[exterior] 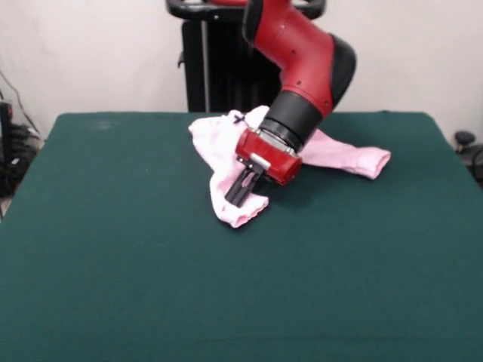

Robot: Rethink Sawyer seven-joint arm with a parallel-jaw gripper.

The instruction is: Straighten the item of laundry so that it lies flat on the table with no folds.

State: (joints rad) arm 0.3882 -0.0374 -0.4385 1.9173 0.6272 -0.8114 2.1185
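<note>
Claw point(240, 194) lowered at a slant onto near leg of pink baby trousers point(226, 147), fingers close together, grip on cloth not discernible. Trousers rumpled at far middle of green bench point(113, 264). Step judged: smoothing. Next: drawing the bunched leg outward, flat.

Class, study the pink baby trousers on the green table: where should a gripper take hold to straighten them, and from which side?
Probably the cuff of the bunched leg on the baby trousers, taken from above and drawn toward the camera. That leg lies crumpled beneath the gripper, while the other leg already stretches out flat.
</note>
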